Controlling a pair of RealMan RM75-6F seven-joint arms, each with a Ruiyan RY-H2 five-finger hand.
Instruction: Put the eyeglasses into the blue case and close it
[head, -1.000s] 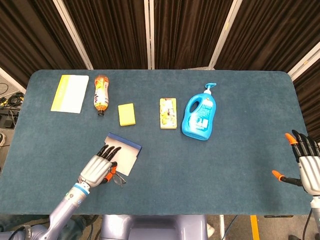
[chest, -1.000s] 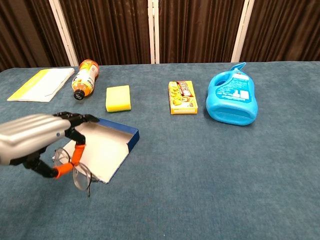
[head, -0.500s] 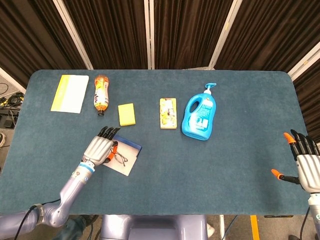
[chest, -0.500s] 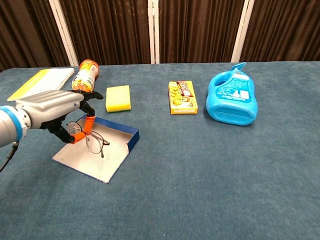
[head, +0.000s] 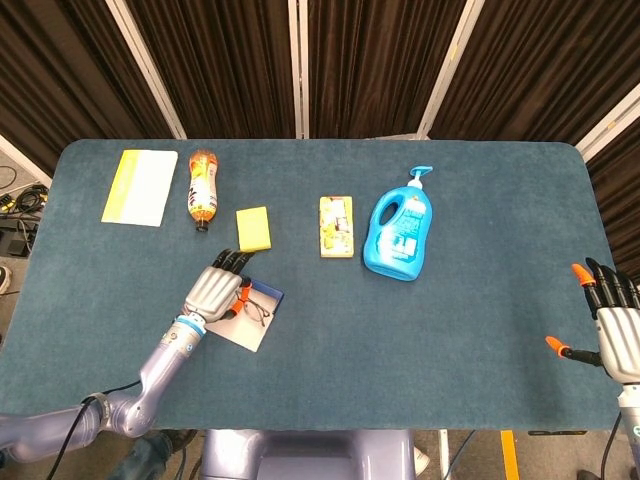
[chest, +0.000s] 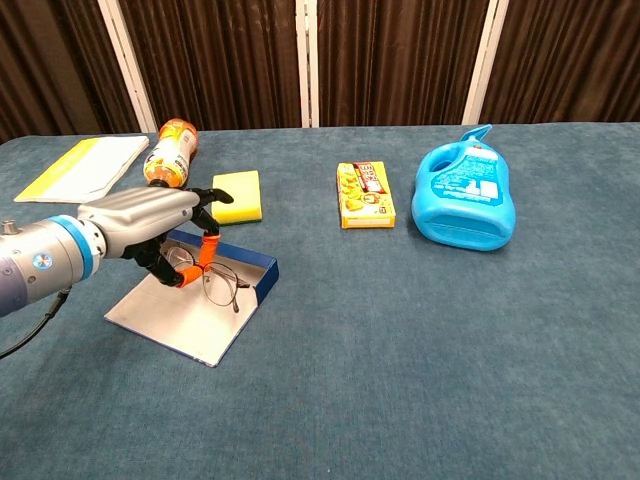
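Left robot hand pinched the eyeglasses by the frame, holding them over the open blue case, near its raised blue far wall. Chest view showed the thin wire frame and clear lenses hanging below the orange fingertips; head view showed the eyeglasses only as a small dark tangle over the blue case. Whether they touched the pale lining could not be told. Right robot hand, seen only in head view, was well away from the blue case, fingers spread, holding nothing, partly cut off by the frame edge.
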